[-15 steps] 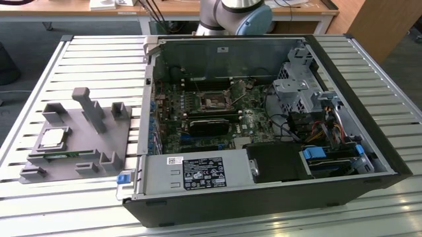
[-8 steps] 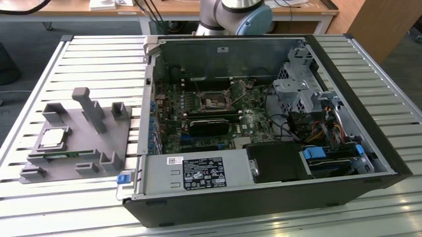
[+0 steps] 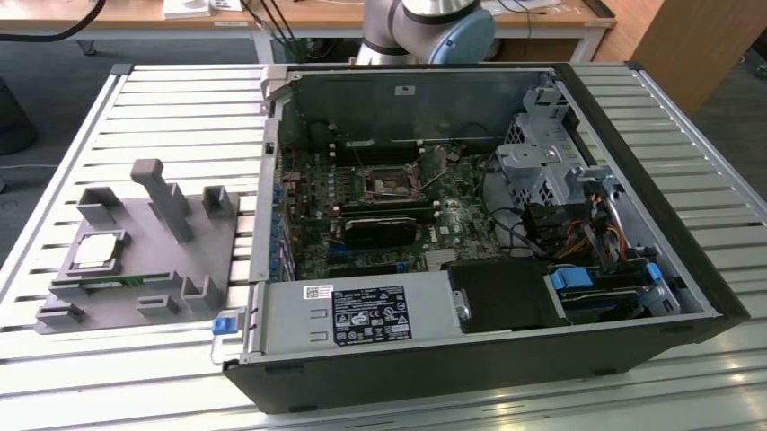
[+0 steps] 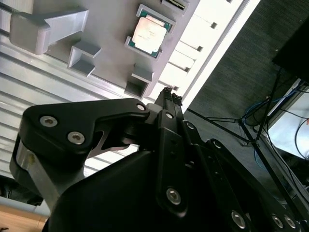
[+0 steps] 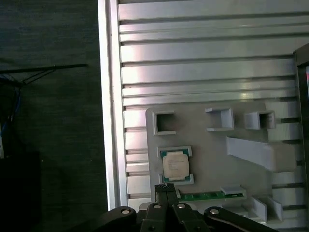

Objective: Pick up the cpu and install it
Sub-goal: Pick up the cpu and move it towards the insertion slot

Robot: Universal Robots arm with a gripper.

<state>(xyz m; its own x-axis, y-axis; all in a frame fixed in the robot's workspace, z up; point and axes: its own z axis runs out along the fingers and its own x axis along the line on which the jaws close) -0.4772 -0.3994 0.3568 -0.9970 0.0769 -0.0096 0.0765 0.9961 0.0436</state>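
First wrist view: poised near silver-grey square cpu (image 5: pixel 175 165), black tool (image 5: pixel 165 187) pressed together, empty. Seated in grey tray (image 3: pixel 129 269), nine o'clock of open computer case (image 3: pixel 480 377). Approach stage; gripping probably calls for spreading first.

Counter (image 3: pixel 180 117): tray (image 3: pixel 138 260) lies to the exterior view's left of the computer case (image 3: pixel 504 368); cpu (image 3: pixel 99 250) rests on tray, memory stick (image 3: pixel 110 285) just beside.

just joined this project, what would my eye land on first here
The open computer case dominates the slatted table, its motherboard exposed. On the exterior view's left a grey tray holds the cpu, and in the first wrist view the gripper hangs near that cpu.
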